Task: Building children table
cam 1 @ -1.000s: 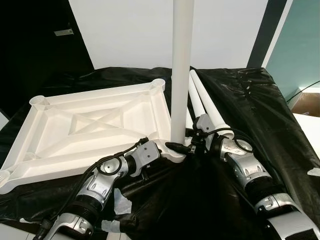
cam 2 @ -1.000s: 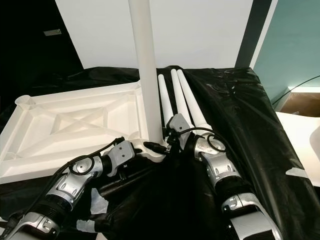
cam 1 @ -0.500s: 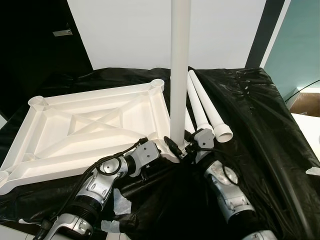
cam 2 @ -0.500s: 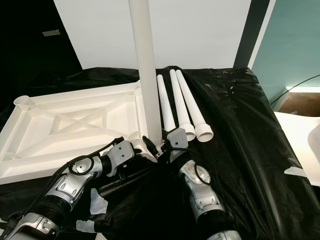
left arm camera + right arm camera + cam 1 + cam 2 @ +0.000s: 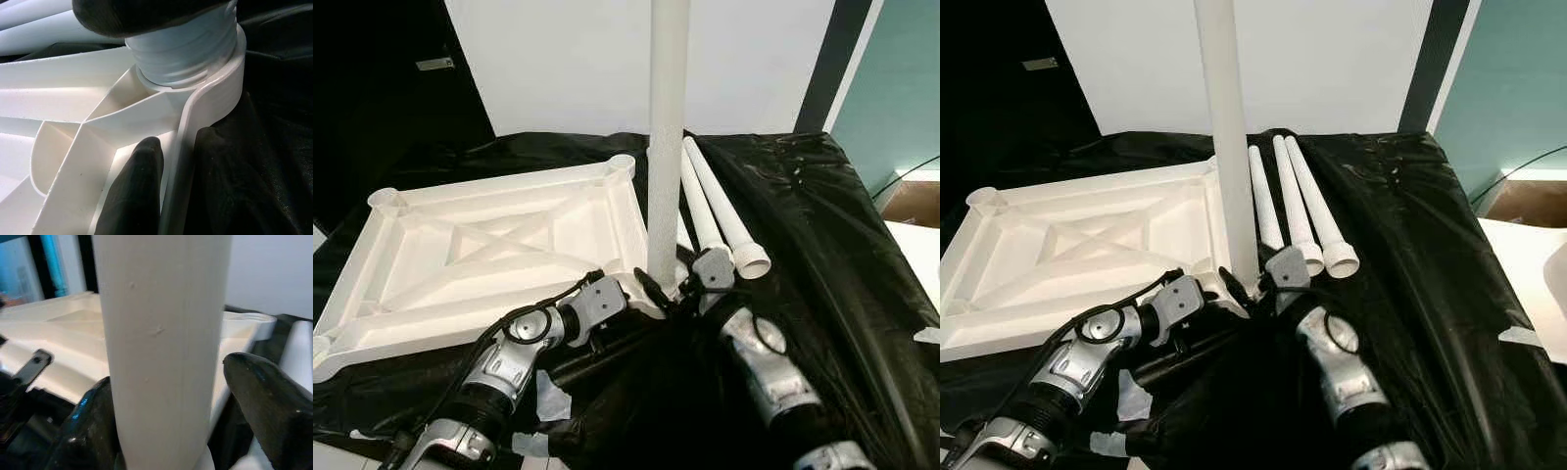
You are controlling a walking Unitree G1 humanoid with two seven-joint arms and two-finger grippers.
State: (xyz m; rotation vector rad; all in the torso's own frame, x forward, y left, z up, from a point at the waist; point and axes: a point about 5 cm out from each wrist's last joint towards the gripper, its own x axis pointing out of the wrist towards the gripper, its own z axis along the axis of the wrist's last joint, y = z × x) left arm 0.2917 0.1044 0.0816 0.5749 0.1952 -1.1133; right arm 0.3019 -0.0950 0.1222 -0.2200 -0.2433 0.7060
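Observation:
A white tabletop (image 5: 499, 235) lies upside down on black sheeting. One white table leg (image 5: 666, 147) stands upright in its near right corner socket; the leg's threaded base (image 5: 181, 54) sits in that socket. My left gripper (image 5: 641, 292) is shut on the tabletop's rim (image 5: 178, 142) just beside the socket, one finger on each side. My right gripper (image 5: 680, 292) reaches in from the right and has its fingers open around the leg low down, with a gap between the right finger and the shaft (image 5: 161, 333).
Three spare white legs (image 5: 1293, 196) lie side by side on the black sheeting (image 5: 803, 225) just right of the standing leg. Pieces of pale tape (image 5: 548, 397) lie by the front edge. A white surface (image 5: 1538, 264) and a cardboard box (image 5: 913, 201) are at the right.
My right arm swung from the right of the leg toward the middle, then slightly back right, its gripper staying at the leg's base. The left gripper has not moved.

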